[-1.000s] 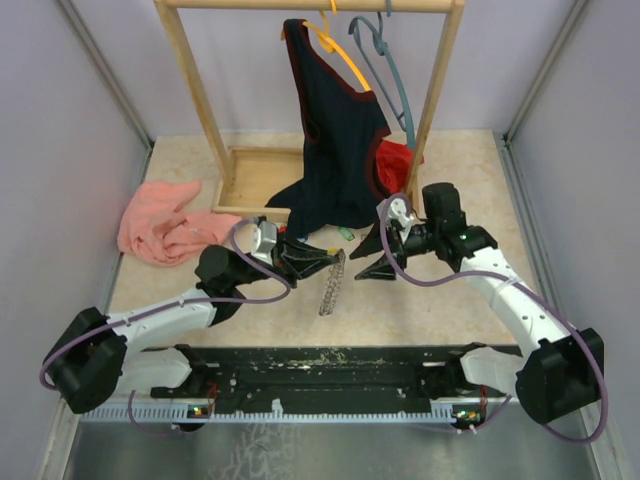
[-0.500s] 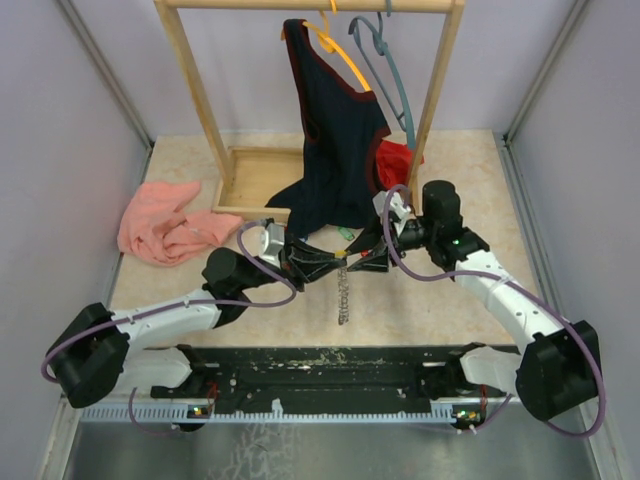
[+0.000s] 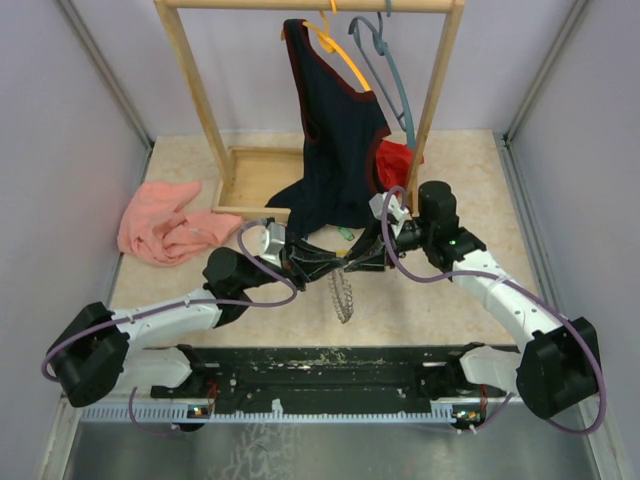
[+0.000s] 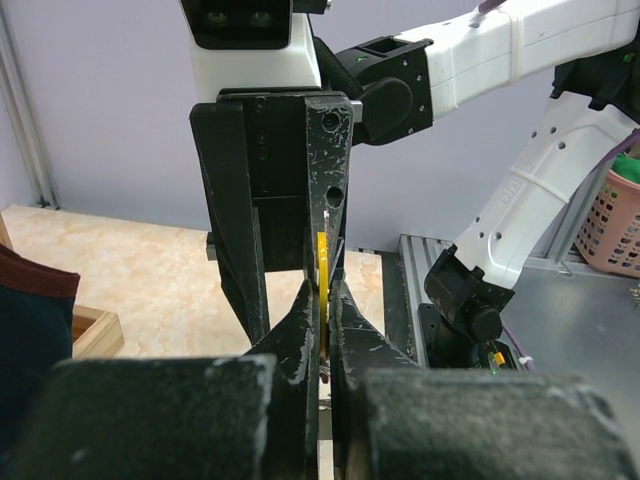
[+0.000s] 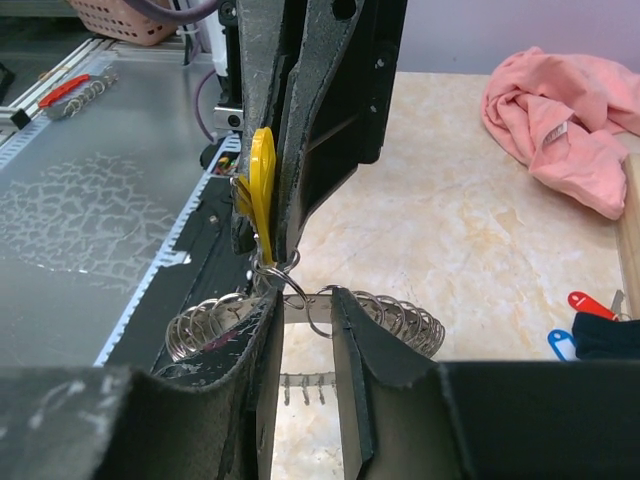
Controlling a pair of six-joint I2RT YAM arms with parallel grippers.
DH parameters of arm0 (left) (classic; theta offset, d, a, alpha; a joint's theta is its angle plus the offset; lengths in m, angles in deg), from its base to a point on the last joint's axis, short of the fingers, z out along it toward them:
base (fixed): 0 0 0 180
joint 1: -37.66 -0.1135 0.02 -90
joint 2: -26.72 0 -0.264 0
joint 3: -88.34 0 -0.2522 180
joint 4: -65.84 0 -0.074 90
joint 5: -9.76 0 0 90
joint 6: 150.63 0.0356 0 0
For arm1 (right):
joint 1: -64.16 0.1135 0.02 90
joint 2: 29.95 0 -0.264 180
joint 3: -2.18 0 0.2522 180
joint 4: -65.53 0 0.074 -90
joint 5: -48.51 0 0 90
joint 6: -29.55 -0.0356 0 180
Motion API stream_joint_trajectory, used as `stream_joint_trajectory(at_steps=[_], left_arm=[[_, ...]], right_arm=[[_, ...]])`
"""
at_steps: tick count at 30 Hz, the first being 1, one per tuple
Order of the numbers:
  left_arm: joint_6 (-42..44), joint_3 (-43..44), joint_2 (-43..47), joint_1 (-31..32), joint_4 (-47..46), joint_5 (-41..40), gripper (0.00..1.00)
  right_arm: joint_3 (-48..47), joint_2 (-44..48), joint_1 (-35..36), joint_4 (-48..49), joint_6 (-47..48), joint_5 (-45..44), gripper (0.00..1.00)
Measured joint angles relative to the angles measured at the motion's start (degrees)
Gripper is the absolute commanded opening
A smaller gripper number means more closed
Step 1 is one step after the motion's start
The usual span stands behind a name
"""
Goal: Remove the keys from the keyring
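keyring (image 5: 400,318) hangs mid-scene over the tabletop (image 5: 480,230), off the yellow-tagged key (image 5: 262,185), which the left gripper (image 4: 323,300) jaws pinch tight. right gripper (image 5: 305,300) jaws are part spread, straddling the coil. clamp the coil squarely, then pull straight apart.

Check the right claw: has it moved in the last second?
Yes. The right claw has shifted left, away from the wooden rack's right post, and now meets the left claw, which pinches the yellow-tagged key, above the hanging keyring.
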Motion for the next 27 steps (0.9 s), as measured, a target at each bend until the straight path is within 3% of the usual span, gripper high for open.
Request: stream_joint_trajectory(at_steps=[4,14,27], left_arm=[[-0.07,0.11,0.0,0.22,0.0,0.04,0.0],[-0.2,0.11,-0.15,0.22,0.02,0.24,0.0],[0.33,0.11,0.26,0.24,0.04,0.9,0.0]], right_arm=[[0.0,-0.13,0.83,-1.05,1.16,0.15,0.24],[-0.11,-0.5,1.51,-6.88,6.84,0.96,0.0],[-0.9,-0.94,1.51,-9.16,6.21,3.65,0.0]])
